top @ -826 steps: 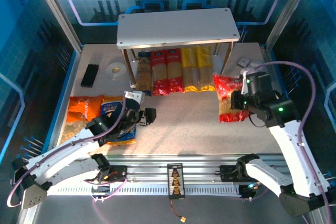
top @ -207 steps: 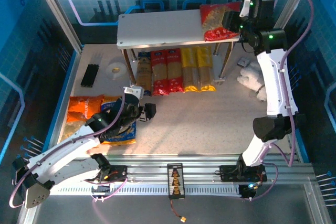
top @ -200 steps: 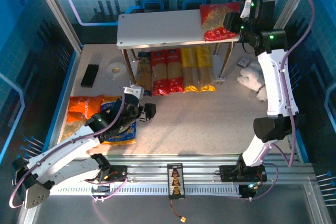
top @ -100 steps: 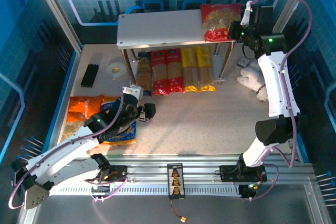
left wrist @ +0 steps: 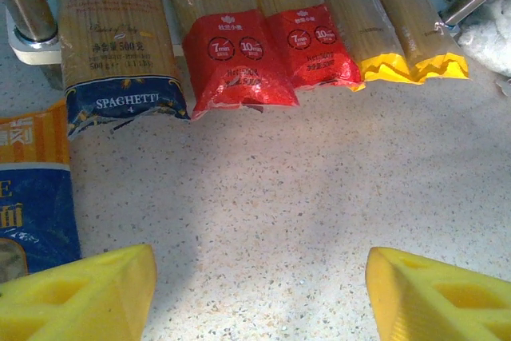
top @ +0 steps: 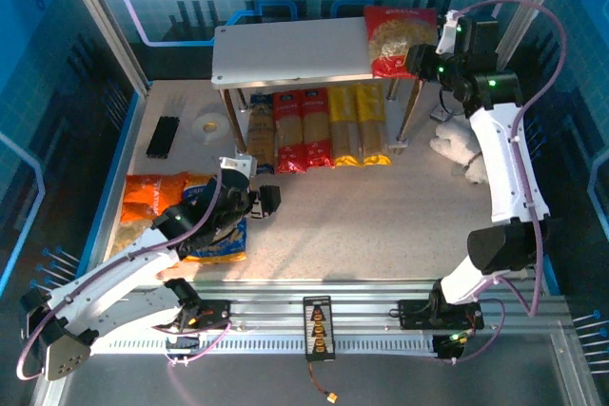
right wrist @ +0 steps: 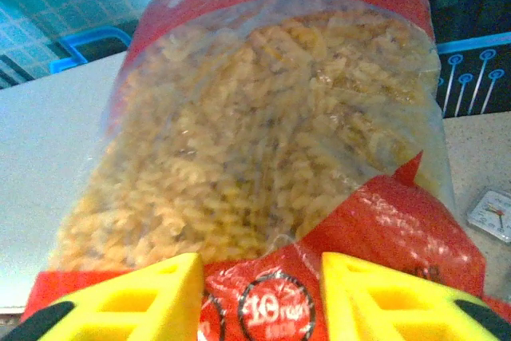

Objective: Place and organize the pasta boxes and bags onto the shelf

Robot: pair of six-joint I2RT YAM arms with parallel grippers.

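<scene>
I'm seeing the right end effector (right wrist: 259, 281), narrowly parted, just off the red fusilli bag (top: 400, 40) lying on the shelf (top: 285, 49) top. The blue bag (top: 228, 241) is lying left of my wide-open left end effector (left wrist: 255, 285), the nearer arm.

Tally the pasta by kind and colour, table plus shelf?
blue-and-tan spaghetti pack: 1
red spaghetti packs: 2
yellow spaghetti packs: 2
orange pasta bag: 1
blue pasta bag: 1
red pasta bag: 1
Total: 8
</scene>
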